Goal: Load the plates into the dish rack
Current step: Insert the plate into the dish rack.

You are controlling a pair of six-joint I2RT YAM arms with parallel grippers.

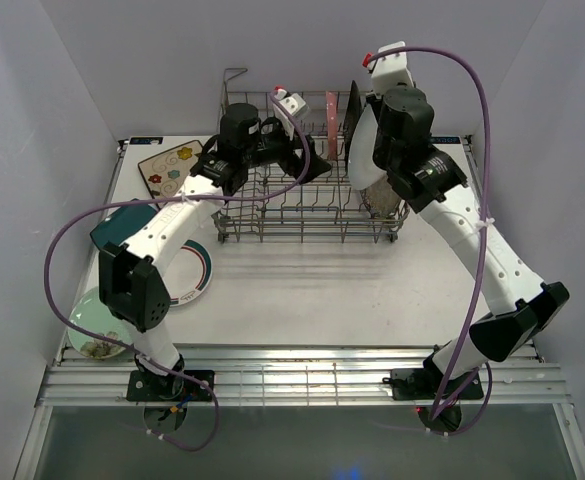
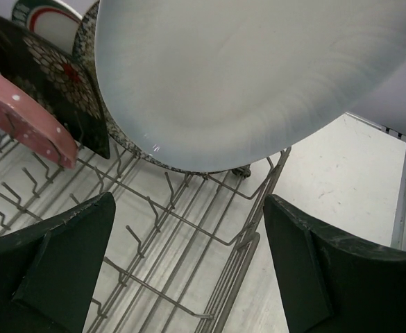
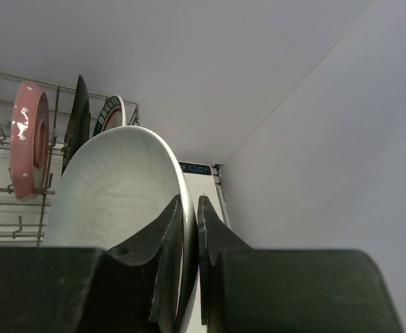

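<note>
- Grip: my right tool (image 3: 189, 202) pinches the rim of the white oval plate (image 3: 112, 194), held on edge at the dish rack (image 1: 302, 215)'s end. I cannot tell whether it is seated.
- Just past it stand the black plate (image 3: 81, 118), the pink plate (image 3: 29, 139) and a green-and-red-rimmed plate (image 3: 112, 111), already racked.
- My left tool (image 2: 189, 201) gapes empty over bare tines.
- Well to its left, on the surface (image 1: 372, 290), wait a cream square (image 1: 172, 168), a teal square (image 1: 122, 222), a teal-rimmed round (image 1: 197, 270) and a pale green plate (image 1: 97, 320).

1. One dish rack (image 1: 302, 215).
2. Five plates at the rack:
   - one white oval plate (image 2: 244, 76)
   - one speckled grey plate (image 2: 88, 48)
   - one black floral plate (image 2: 43, 76)
   - one pink dotted plate (image 2: 29, 118)
   - one round plate with a green and red rim (image 2: 46, 17)
3. Four plates on the table (image 1: 372, 290), left of the rack:
   - one cream floral square plate (image 1: 170, 170)
   - one teal square plate (image 1: 122, 222)
   - one teal-rimmed round plate (image 1: 200, 272)
   - one pale green plate (image 1: 90, 322)
4. Nine plates in all.
5. Two arms: the left arm (image 1: 172, 225) and the right arm (image 1: 472, 230).
6. Two grippers: the left gripper (image 2: 189, 201) and the right gripper (image 3: 189, 208).
7. Two purple cables, one per arm: the left cable (image 1: 72, 240) and the right cable (image 1: 482, 100).
</note>
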